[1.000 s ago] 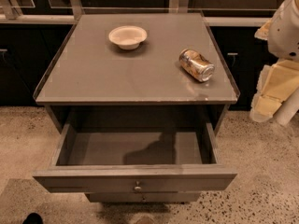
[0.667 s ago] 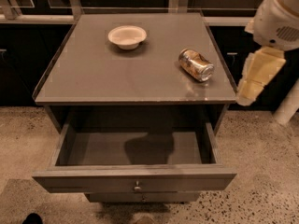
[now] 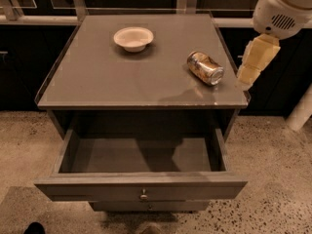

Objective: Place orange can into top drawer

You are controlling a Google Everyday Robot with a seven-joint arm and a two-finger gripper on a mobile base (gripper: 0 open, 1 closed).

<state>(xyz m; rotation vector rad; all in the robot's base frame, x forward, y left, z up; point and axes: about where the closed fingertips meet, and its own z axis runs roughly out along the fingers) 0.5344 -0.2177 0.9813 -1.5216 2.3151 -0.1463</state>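
- From my remote station, I am looking at the orange can lying on its side on the grey cabinet top, near the right edge and toward the front. It is showing a shiny, dented-looking orange-gold and white label and silver ends.
- The gripper is hanging at the right rim of the cabinet top, just beside the can but not touching it. Whether it is open or closed, I cannot tell.
- Compared with 0.7 seconds ago, the gripper is sitting higher in the frame and further left, nearer the can. The can, the white bowl and the top drawer are staying where they were.
- The can's long axis is running diagonally, from back-left to front-right. Its bright silver end is facing front-right, toward the gripper.
- The top drawer is standing pulled out below the can, with its small round knob facing me.
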